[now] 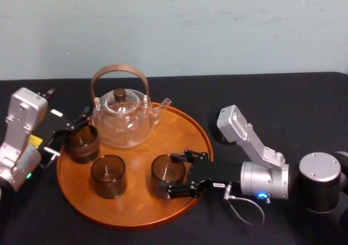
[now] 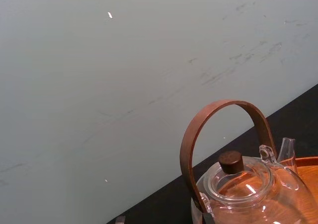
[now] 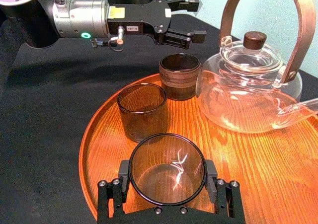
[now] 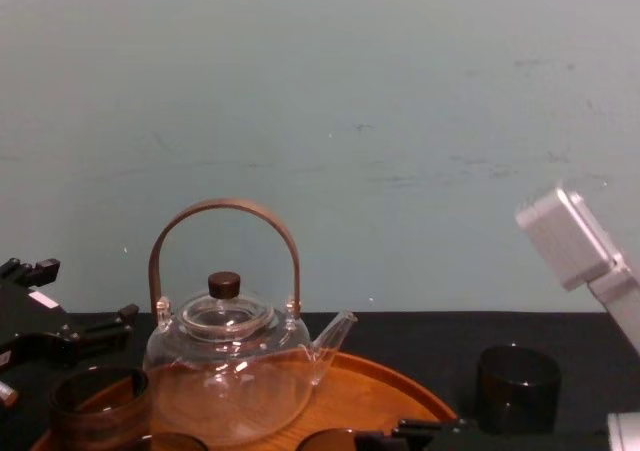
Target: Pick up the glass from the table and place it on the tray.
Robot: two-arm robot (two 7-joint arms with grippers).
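A dark smoky glass (image 1: 167,171) stands upright on the round orange-brown wooden tray (image 1: 179,131), near its front right rim. My right gripper (image 1: 172,173) reaches in from the right and is shut on this glass. In the right wrist view the glass (image 3: 166,169) sits between the two black fingers (image 3: 124,177), which touch its sides. My left gripper (image 1: 69,132) is open at the tray's left edge, just above and behind another dark glass (image 1: 82,142), and holds nothing.
A glass teapot (image 1: 124,120) with a brown hoop handle stands at the back of the tray. A third dark glass (image 1: 109,175) sits at the tray's front left. One more dark cup (image 4: 517,386) stands on the black table behind my right arm.
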